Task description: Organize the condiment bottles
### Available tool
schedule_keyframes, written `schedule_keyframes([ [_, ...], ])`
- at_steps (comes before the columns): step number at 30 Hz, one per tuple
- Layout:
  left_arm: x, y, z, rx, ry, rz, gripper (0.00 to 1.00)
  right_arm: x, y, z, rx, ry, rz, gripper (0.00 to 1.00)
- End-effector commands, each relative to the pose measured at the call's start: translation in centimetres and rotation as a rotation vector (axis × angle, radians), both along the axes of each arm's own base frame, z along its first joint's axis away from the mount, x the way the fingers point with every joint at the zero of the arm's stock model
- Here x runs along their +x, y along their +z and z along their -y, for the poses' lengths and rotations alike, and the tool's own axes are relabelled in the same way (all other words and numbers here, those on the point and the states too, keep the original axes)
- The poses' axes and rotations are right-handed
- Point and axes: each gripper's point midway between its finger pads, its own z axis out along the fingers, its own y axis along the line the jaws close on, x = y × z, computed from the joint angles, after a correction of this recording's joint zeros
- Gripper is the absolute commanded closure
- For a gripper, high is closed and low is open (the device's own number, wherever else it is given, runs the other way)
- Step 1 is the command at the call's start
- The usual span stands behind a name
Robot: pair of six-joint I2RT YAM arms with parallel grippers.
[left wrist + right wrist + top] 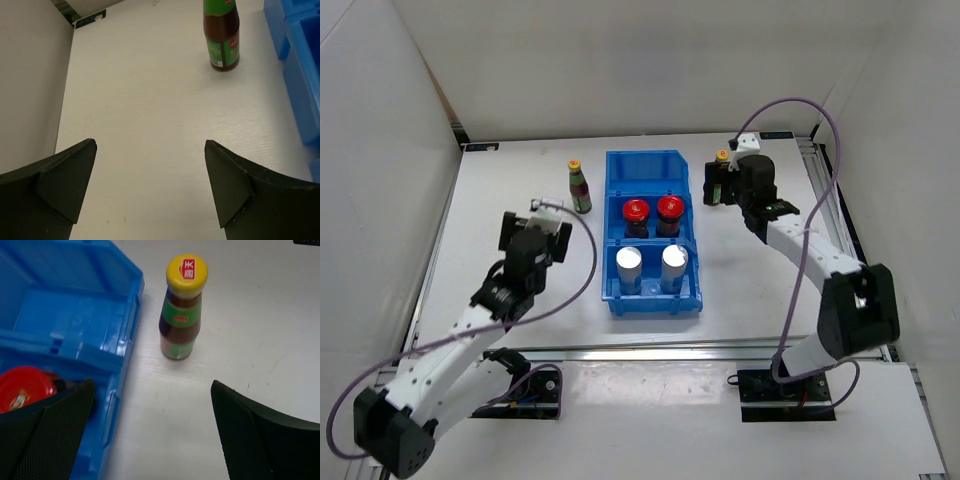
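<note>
I am holding the left arm (450, 340) stretched low from its base, reaching forward on the left of the blue bin (616, 215). The left gripper (150, 147) is hovering well apart from the bin's left wall, its fingers (65, 180) spread wide and pointing mostly forward over the surface. I am holding the right arm (820, 260) folded at the elbow, its forearm angling back toward the bin's far right corner. The right gripper (152, 387) is hanging just beside that wall, fingers wide apart, one over the rim.

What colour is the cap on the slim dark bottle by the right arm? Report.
Yellow cap, red mark on top; best in right wrist view.
</note>
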Motion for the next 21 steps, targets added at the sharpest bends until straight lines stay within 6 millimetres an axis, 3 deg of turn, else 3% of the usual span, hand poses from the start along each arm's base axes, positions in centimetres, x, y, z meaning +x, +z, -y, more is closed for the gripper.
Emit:
schedule_keyframes([
  [1, -1.5, 2.5, -1.7, -0.051, 0.025, 0.184, 0.00, 5.0, 3.7, 0.5, 0.044, -0.036, 0.193, 0.00],
  [2, -2.2, 3.7, -1.9, -0.086, 0.003, 0.256, 0.00, 5.3, 3.5, -0.1, 0.051, -0.010, 0.186, 0.00],
  [3, -2.7, 2.2, -2.2, -0.055, -0.002, 0.246, 0.00, 6.1, 2.5, 0.1, 0.048, -0.011, 0.165, 0.00],
  [4, -3.4, 2.8, -2.6, -0.080, 0.000, 0.289, 0.00, 6.9, 3.1, 0.5, 0.051, -0.021, 0.179, 0.00],
  [5, -3.7, 1.9, -2.7, -0.091, 0.002, 0.285, 0.00, 7.3, 2.9, 0.4, 0.050, -0.021, 0.175, 0.00],
  [7, -3.9, 2.4, -2.9, -0.098, 0.002, 0.312, 0.00, 8.4, 2.2, 0.6, 0.056, -0.017, 0.173, 0.00],
  [8, -3.9, 2.7, -3.3, -0.103, 0.028, 0.327, 0.00, 9.0, 2.9, 0.3, 0.065, -0.005, 0.191, 0.00],
  [9, -3.9, 2.6, -3.6, -0.089, 0.039, 0.332, 0.00, 9.6, 1.9, 0.6, 0.060, -0.014, 0.174, 0.00],
  [11, -3.5, 2.7, -3.5, -0.089, 0.050, 0.348, 0.00, 10.2, 1.8, 0.0, 0.069, 0.012, 0.171, 0.00],
  [14, -3.0, 1.8, -2.5, -0.107, 0.012, 0.319, 0.00, 11.9, 0.6, -0.3, 0.063, 0.025, 0.159, 0.00],
  [15, -2.8, 1.6, -2.2, -0.113, 0.004, 0.312, 0.00, 12.6, 1.3, -0.4, 0.067, 0.025, 0.175, 0.00],
  [16, -2.7, 1.4, -2.2, -0.108, 0.004, 0.304, 0.00, 12.9, 0.3, -0.5, 0.062, 0.024, 0.153, 0.00],
  [19, -2.7, 1.4, -2.2, -0.108, 0.004, 0.304, 0.00, 14.0, 0.0, -0.2, 0.060, 0.015, 0.150, 0.00],
  [21, -2.9, 1.6, -2.4, -0.112, 0.015, 0.314, 0.00, 14.3, -1.0, -0.5, 0.060, 0.028, 0.125, 0.08],
])
